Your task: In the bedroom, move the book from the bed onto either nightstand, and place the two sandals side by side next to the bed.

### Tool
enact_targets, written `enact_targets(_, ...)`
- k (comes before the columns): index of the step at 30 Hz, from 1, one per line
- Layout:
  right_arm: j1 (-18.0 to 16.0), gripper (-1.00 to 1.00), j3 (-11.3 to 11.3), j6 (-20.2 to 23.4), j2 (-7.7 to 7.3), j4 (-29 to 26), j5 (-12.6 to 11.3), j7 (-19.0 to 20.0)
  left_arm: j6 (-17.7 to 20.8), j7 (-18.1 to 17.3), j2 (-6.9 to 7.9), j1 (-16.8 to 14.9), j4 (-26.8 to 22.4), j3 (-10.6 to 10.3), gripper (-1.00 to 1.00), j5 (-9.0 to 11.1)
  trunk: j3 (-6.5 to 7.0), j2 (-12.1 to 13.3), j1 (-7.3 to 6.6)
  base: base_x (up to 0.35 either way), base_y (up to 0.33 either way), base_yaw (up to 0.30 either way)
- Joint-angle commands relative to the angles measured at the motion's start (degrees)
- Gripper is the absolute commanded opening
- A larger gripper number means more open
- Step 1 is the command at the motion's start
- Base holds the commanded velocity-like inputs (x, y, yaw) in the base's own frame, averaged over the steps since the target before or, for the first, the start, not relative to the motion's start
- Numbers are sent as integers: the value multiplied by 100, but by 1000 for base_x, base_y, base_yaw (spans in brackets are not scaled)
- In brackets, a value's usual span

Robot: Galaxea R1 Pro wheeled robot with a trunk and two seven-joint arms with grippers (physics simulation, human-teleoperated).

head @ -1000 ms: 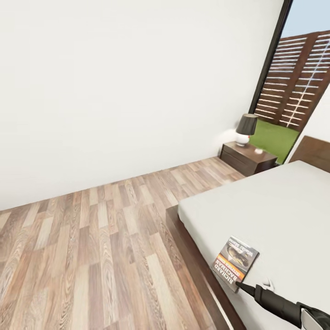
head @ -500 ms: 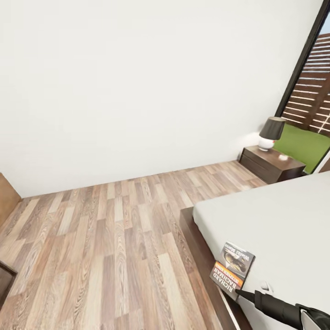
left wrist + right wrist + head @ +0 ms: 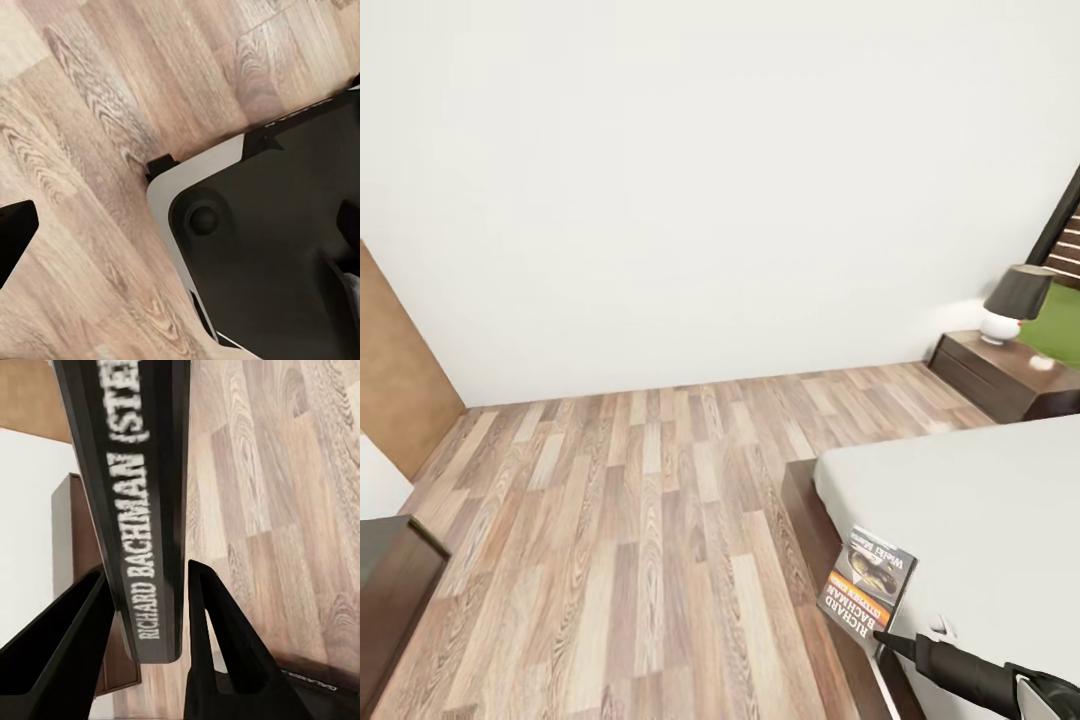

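My right gripper (image 3: 891, 640) is shut on the book (image 3: 868, 587), a thin dark paperback with an orange band, and holds it over the near corner of the bed (image 3: 980, 500). In the right wrist view the spine of the book (image 3: 142, 495), lettered "Richard Bachman", is clamped between the two black fingers (image 3: 64, 652). A nightstand (image 3: 1000, 378) stands by the wall at the far right. My left gripper (image 3: 180, 225) hangs open over the wood floor (image 3: 90, 112), beside the robot's dark base (image 3: 277, 247). The two sandals are out of view.
A lamp with a black shade (image 3: 1015, 300) and a small white object stand on the nightstand. A brown door (image 3: 395, 370) is at the left, with a dark-brown cabinet (image 3: 390, 590) below it. Wood-plank floor (image 3: 650, 520) stretches between the bed and the white wall.
The head view has swung to the left: the nightstand and window have slid toward the right edge, and the door and the dark cabinet have come in. The book stays in my right gripper.
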Motion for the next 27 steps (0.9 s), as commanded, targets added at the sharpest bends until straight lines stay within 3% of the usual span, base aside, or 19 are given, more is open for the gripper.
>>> enact_targets(1,-3,-100,28,51,-6,-6,-72,7,-17,-20,1,-6,6,-49,100,55,-11,-12,3,0,0,272)
enact_targets(23,-3,-100,28,48,-6,-6,-71,7,-17,-19,1,-6,7,-49,100,58,-11,-12,3,0,0,271)
enact_targets(27,-3,-100,28,47,-6,-6,-71,7,-17,-19,1,-6,12,-48,100,61,-11,-12,3,0,0,110)
